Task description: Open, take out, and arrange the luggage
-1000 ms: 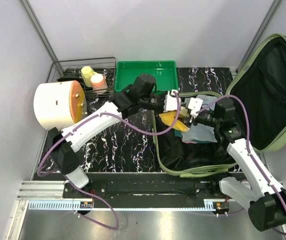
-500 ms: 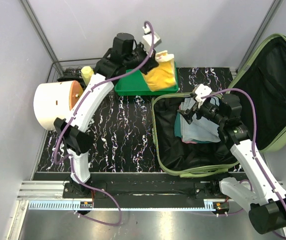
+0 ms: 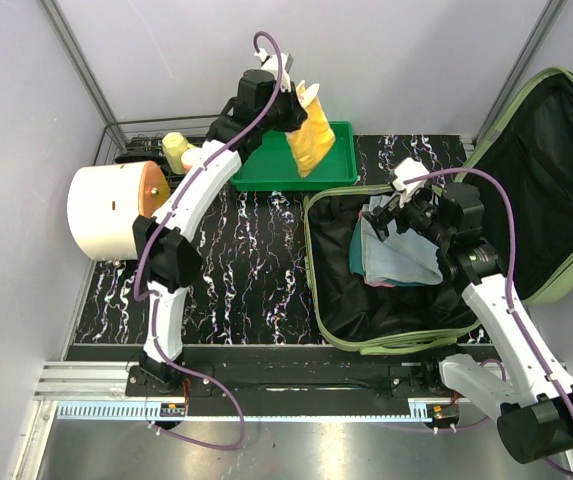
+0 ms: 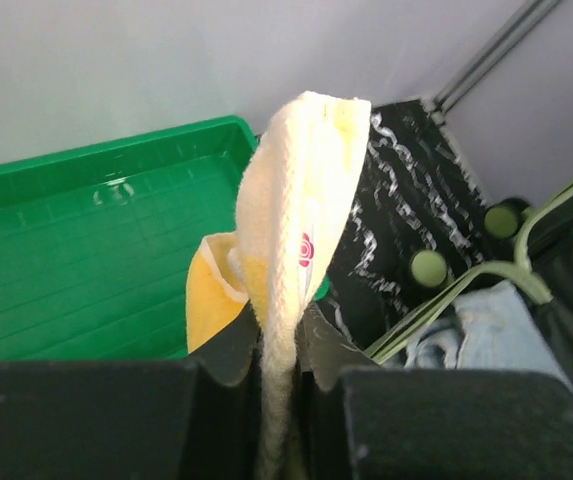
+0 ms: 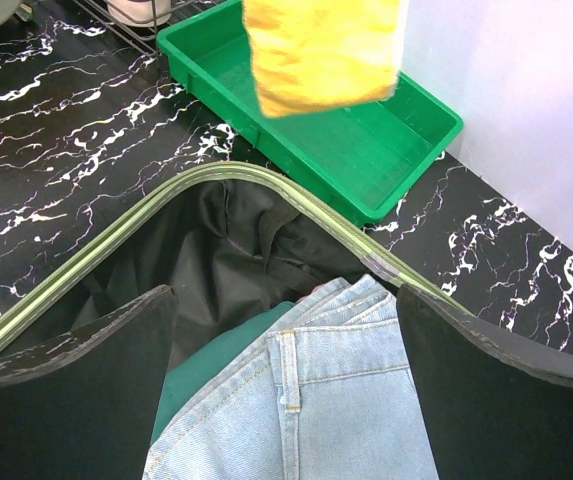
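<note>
Left gripper (image 4: 281, 338) pinching yellow towel (image 3: 310, 140) above green tray (image 3: 256, 172); right gripper (image 3: 391, 212) spread wide over jeans (image 5: 346, 400) in open luggage (image 3: 551, 170)

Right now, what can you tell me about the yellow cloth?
The yellow cloth looks like soft terry fabric, bright yellow with a paler cream edge and a small red mark near that edge. It hangs limp and folded above the tray; I cannot tell whether its lower end touches it. The left gripper pinches one end, jaws shut on it.

Cloth (image 3: 309, 140) above tray (image 3: 271, 170); jeans (image 3: 398, 255) in luggage (image 3: 366, 305)
</note>
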`<state>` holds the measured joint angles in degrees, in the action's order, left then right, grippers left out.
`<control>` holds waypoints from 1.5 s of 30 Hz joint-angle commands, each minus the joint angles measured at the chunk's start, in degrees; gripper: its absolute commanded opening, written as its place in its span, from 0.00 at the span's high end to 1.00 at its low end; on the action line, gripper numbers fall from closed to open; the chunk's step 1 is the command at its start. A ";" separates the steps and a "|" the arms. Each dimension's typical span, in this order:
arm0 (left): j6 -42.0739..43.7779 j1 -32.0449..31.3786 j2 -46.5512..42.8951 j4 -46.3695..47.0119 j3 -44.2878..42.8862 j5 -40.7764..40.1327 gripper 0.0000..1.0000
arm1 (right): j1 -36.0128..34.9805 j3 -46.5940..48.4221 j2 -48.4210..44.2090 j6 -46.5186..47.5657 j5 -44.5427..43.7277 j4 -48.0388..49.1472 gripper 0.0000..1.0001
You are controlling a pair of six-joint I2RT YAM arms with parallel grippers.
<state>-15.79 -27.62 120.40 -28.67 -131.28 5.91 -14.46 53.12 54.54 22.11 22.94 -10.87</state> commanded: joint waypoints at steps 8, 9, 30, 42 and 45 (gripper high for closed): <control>-31.37 2.30 15.08 41.07 0.09 7.18 1.00 | 0.22 5.32 3.55 -0.22 -2.46 -3.10 0.00; -33.49 2.56 17.48 40.27 -5.07 7.36 1.00 | 0.22 6.02 3.90 -0.22 -2.55 -3.88 0.00; -18.05 10.30 27.96 30.42 0.75 -2.06 0.52 | 0.22 10.86 11.11 2.94 -0.62 -6.79 0.00; 2.67 11.27 14.52 23.67 4.19 14.44 0.01 | 0.39 10.69 11.73 3.55 0.35 -5.74 0.00; 11.82 11.09 11.27 17.08 4.37 17.37 0.01 | 0.31 10.60 11.81 3.64 0.44 -5.82 0.00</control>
<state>-18.06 -16.45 141.80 -7.81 -126.17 14.92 -14.28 61.67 66.46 25.06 22.13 -18.72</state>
